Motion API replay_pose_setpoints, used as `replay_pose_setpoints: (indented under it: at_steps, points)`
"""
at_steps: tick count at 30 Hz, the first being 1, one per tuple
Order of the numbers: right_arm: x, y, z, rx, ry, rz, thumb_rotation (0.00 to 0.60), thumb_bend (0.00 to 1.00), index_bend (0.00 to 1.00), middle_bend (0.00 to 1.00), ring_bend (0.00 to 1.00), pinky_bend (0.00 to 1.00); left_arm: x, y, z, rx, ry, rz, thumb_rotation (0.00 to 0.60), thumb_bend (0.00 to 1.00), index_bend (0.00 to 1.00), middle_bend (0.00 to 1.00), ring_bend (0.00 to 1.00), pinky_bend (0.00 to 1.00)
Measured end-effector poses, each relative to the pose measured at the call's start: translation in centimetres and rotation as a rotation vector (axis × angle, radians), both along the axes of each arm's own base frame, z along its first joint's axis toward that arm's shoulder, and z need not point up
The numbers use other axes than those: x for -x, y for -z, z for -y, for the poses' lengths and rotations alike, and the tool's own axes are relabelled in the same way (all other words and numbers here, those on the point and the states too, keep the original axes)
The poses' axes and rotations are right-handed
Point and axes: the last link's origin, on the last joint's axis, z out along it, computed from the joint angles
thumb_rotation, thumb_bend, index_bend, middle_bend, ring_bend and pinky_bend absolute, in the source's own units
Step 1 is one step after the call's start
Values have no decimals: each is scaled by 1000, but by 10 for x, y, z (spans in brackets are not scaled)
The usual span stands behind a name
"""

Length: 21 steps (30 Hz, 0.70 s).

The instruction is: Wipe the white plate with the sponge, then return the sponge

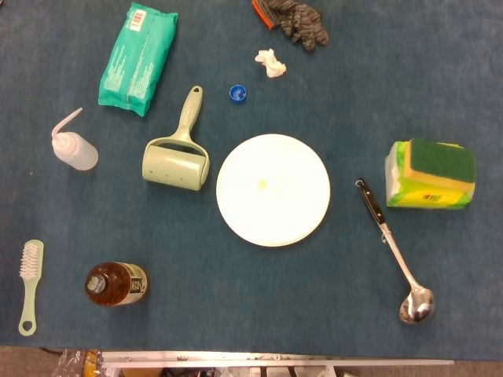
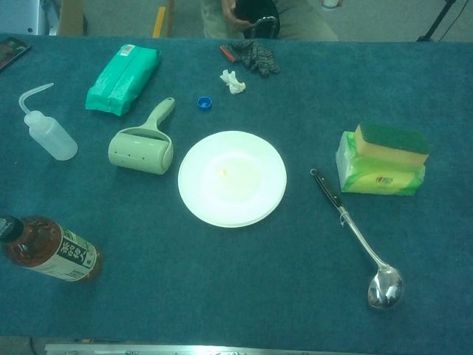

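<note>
The round white plate lies in the middle of the blue table, with a small yellowish spot near its centre. Right of it, a yellow sponge with a green scouring top rests on a green and yellow packet. Neither hand shows in the head view or the chest view.
A metal ladle lies between plate and sponge. Left of the plate are a lint roller, squeeze bottle, wipes pack, tea bottle and brush. A blue cap, crumpled tissue and glove lie behind.
</note>
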Motion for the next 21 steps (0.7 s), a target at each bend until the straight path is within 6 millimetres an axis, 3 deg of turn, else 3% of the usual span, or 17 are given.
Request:
replay_pose_setpoints:
  at_steps: [12, 21]
  points:
    - [2, 3, 3, -27, 15, 36, 600, 0, 189, 151, 72, 344, 2, 0, 0, 1, -2, 2, 600, 366, 278, 170, 39, 22]
    - [-1, -1, 26, -65, 14, 117, 600, 11, 216, 197, 91, 350, 4, 1, -3, 5, -7, 9, 600, 366, 278, 170, 39, 22]
